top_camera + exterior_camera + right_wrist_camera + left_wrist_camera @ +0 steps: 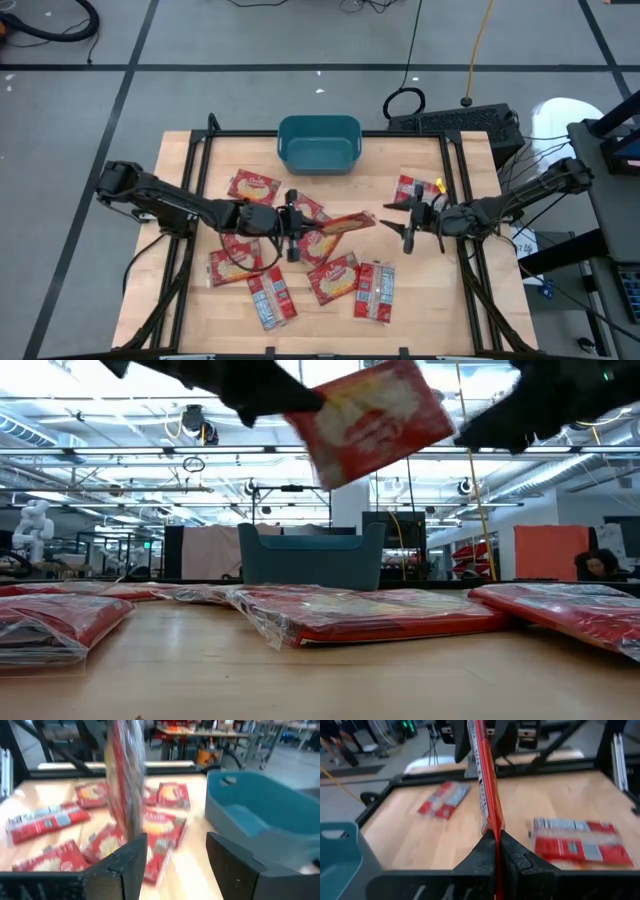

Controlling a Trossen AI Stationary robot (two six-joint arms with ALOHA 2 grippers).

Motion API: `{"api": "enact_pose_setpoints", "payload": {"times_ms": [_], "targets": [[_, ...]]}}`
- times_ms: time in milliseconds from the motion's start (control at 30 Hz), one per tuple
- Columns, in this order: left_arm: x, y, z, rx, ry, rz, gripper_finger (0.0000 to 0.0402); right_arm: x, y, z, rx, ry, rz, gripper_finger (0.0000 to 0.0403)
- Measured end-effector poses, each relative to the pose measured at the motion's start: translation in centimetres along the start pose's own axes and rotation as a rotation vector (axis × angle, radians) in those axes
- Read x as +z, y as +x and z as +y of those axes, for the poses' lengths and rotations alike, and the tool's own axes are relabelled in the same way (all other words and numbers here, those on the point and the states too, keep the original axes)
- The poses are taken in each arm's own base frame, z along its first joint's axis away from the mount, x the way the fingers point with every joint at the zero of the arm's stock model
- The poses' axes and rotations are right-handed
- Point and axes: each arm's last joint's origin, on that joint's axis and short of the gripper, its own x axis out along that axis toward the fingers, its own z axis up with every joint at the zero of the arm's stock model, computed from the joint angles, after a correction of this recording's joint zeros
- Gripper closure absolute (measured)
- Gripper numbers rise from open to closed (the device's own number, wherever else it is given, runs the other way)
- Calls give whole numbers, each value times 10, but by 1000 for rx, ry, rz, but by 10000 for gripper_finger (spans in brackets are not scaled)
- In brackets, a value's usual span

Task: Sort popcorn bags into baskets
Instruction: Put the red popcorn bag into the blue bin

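Note:
My left gripper (pixel 297 226) is shut on one red popcorn bag (pixel 345 222), which it holds above the table's middle; the low view shows the bag (pixel 375 418) high in the air. My right gripper (pixel 398 222) stands open just beyond that bag's free end (pixel 125 795). The teal basket (pixel 319 143) sits at the table's far edge with nothing visible in it. Several other popcorn bags lie flat on the wood, among them one at the far left (pixel 253 185), one at the far right (pixel 415 188) and one near the front (pixel 375 290). My left gripper pinches the bag's left end (pixel 491 826) between its two fingers. The fingers (pixel 481 851) come about level from the table's left. The bag stands on edge, reaching toward the right gripper, lifted clear of the table and tilted a little. My right gripper: I cannot tell whether one finger (pixel 131 857) touches the bag's end.
A black metal frame (pixel 455 190) runs along the table's sides. Bare wood lies between the basket and the bags in the middle. A keyboard (pixel 455 122) and cables lie beyond the table's right side.

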Motion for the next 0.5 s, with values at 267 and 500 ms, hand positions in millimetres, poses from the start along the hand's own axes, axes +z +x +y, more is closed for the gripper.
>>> {"api": "enact_pose_setpoints", "payload": {"times_ms": [267,500], "targets": [[20,-11,-2,43,35,-158,398,-39,1,-3,170,163,-125,204],[6,8,0,93,21,-361,396,-35,5,-10,213,166,-310,204]]}}
